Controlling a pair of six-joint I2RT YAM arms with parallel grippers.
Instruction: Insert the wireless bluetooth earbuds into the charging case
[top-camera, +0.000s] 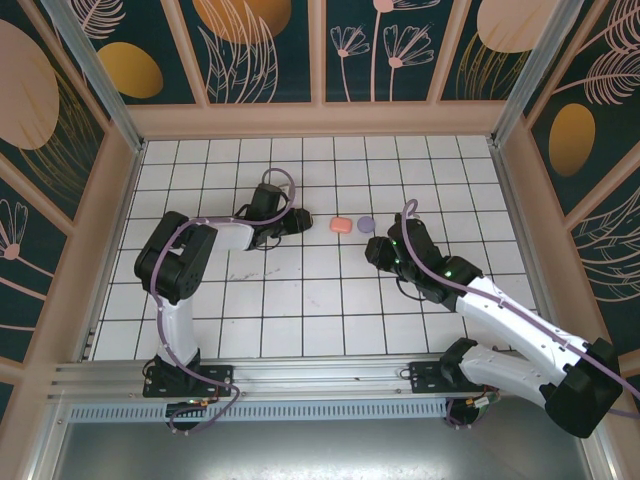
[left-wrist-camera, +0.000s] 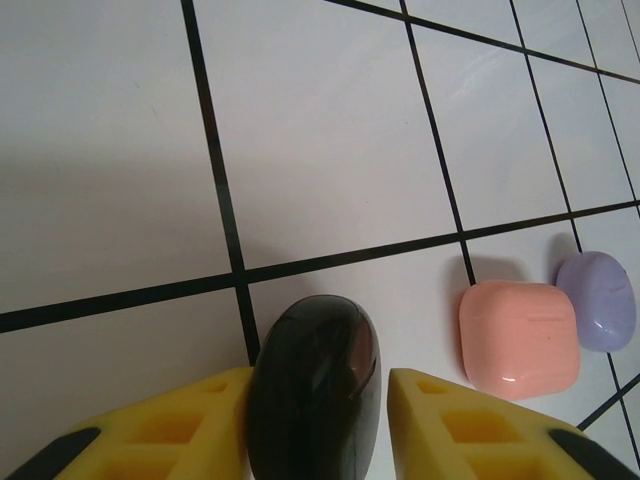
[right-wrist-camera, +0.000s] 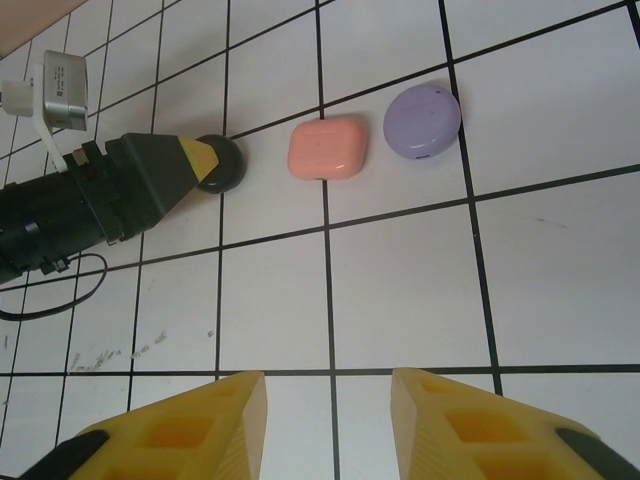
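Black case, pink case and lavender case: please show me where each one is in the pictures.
black case (left-wrist-camera: 318, 380), left wrist view, middle of its glossy top.
pink case (right-wrist-camera: 327, 148), right wrist view, centre of its top.
lavender case (right-wrist-camera: 422, 120), right wrist view, centre of its top.

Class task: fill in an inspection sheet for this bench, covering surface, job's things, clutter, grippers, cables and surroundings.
Surface: white tiled table, faint scuffs.
Job's things: black case, pink case, lavender case, all closed, in a row.
Clutter: nothing seen.
Grippers: left gripper straddles black case, sliver of gap on one side; right gripper open, empty.
Cables: lavender cable along each arm.
Surroundings: floral wall panels.
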